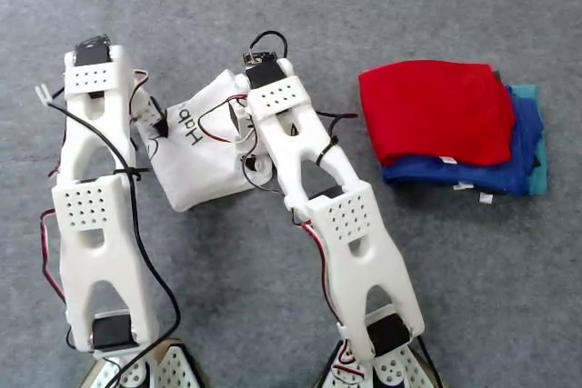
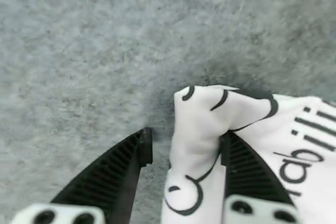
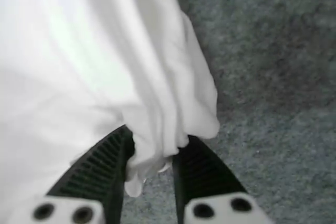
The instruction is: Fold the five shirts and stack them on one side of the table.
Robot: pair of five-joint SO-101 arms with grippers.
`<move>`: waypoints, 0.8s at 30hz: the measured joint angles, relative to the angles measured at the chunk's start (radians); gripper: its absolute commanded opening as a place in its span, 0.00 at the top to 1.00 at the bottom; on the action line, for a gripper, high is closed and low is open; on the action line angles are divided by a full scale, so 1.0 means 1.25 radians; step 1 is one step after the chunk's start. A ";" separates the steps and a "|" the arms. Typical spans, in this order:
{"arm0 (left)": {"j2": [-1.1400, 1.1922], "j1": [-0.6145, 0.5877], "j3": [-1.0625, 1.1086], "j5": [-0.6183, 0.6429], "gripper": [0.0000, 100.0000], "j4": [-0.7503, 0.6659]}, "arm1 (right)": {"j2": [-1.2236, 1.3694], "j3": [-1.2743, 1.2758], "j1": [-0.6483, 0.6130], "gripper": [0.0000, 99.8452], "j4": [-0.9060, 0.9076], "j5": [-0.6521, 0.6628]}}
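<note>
The white shirt (image 1: 195, 165) lies on the table (image 1: 473, 297) between the two arms, already down to a small, slightly skewed packet. It sits well apart from the stack (image 1: 446, 120) at the far right, where a red shirt lies on top of a blue and a teal one.

The right pincer (image 3: 155, 139) is clamped on a bunched edge of the shirt. The left pincer (image 2: 186, 137) stands agape around the printed corner: one finger lies over the cloth, and the other is on bare table just beside it.

The step looks like a two-handed lift or last fold. To do it well, the left pincer should close on all the layers at that corner before either arm rises. Both arms should then lift evenly, keeping the edge taut so the packet does not unfold. The right grip holds a loose bunch and could slip.
</note>
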 measured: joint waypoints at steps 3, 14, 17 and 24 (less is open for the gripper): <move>-0.001 0.016 0.000 0.011 0.88 -0.015 | 0.000 0.000 0.000 0.98 0.000 0.000; 0.004 0.049 -0.012 -0.069 0.97 -0.056 | 0.000 0.000 0.000 0.98 0.000 0.000; -0.001 0.049 -0.012 -0.074 0.97 -0.071 | 0.000 -0.002 0.007 0.99 0.002 0.000; 0.004 0.109 -0.191 -0.075 0.97 -0.026 | -0.023 -0.045 0.048 0.99 0.036 0.022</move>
